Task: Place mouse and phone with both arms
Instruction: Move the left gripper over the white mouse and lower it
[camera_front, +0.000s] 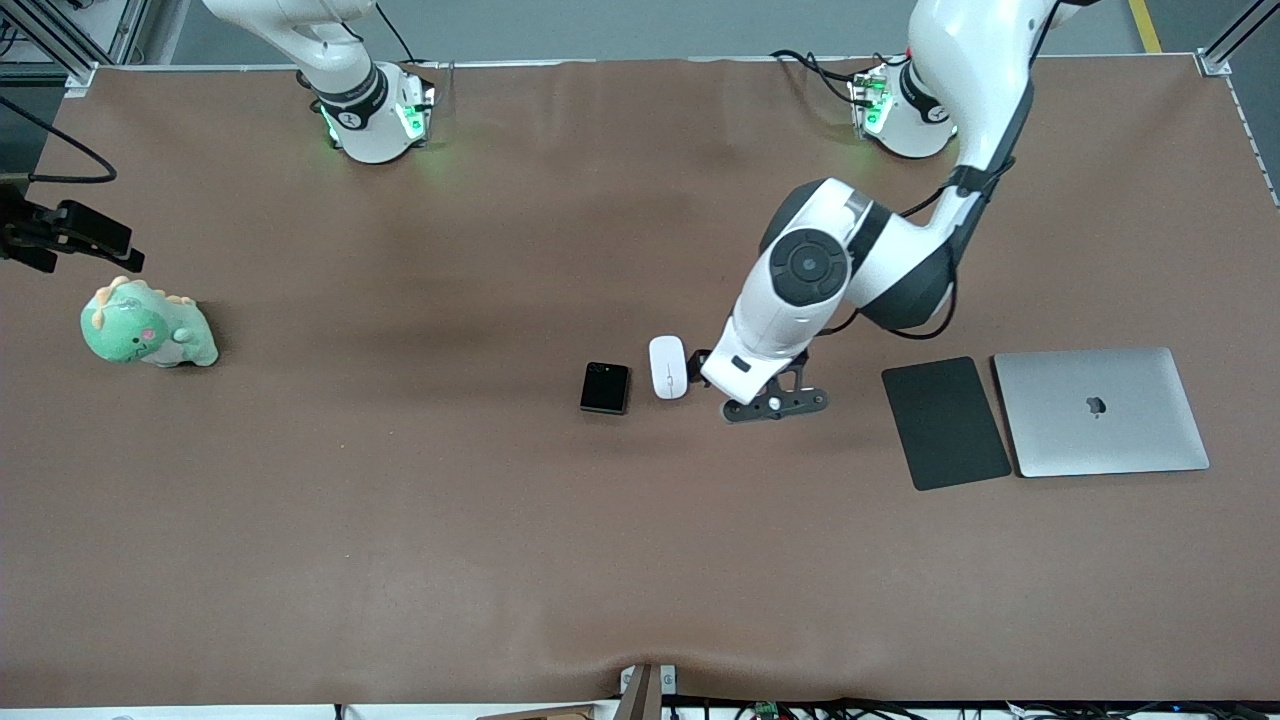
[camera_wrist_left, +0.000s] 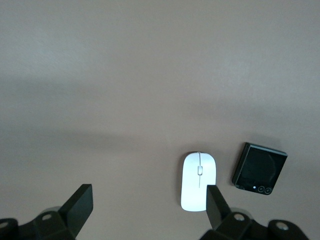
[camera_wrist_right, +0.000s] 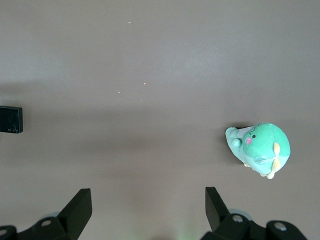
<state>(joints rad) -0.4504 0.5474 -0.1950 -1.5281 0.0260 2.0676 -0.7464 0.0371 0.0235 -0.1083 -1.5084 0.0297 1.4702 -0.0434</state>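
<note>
The white oval mouse (camera_front: 668, 367) (camera_wrist_left: 198, 181) lies near the middle of the table. The black folded phone (camera_front: 605, 387) (camera_wrist_left: 259, 169) lies right beside it, toward the right arm's end. The left arm's wrist (camera_front: 762, 345) hangs low just beside the mouse, on the side toward the left arm's end. My left gripper (camera_wrist_left: 149, 197) is open over bare table, and one of its fingers (camera_wrist_left: 216, 202) overlaps the mouse's edge in the left wrist view. My right gripper (camera_wrist_right: 148, 200) is open and high over bare table, holding nothing. The phone's edge (camera_wrist_right: 10, 119) shows in the right wrist view.
A dark grey mouse pad (camera_front: 945, 422) and a shut silver laptop (camera_front: 1100, 412) lie toward the left arm's end. A green plush toy (camera_front: 148, 325) (camera_wrist_right: 260, 149) sits toward the right arm's end. My black right gripper juts in there high over the table.
</note>
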